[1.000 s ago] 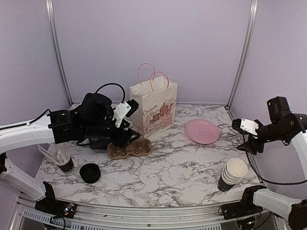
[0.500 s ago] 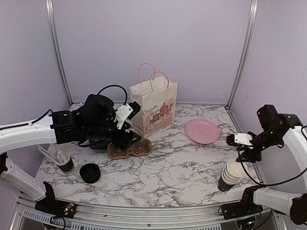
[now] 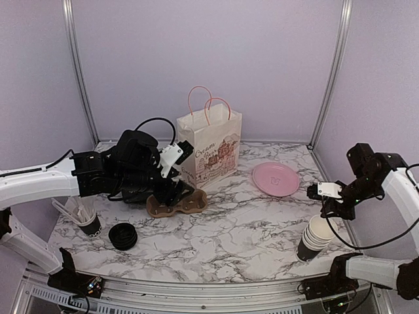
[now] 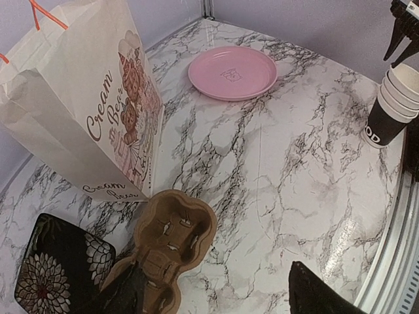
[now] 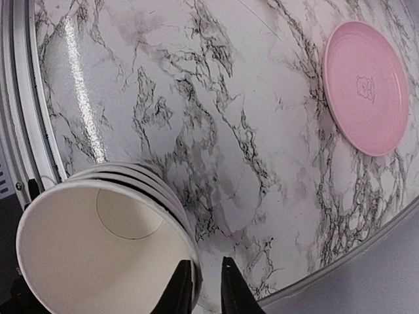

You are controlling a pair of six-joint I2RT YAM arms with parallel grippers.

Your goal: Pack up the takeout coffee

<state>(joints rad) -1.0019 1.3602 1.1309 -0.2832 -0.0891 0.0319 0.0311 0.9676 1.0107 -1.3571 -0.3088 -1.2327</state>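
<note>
Black paper cups are straddled at the top rim by the down-tilted, still closing right gripper; the left gripper is spread wide.

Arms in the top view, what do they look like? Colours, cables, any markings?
Both share one build: the left arm and right arm have white tube links joined by bulky black joint housings. A small white block sits by each wrist. Thin black cables loop off them. The left tool and right tool have slim black fingers. No markings are legible.
</note>
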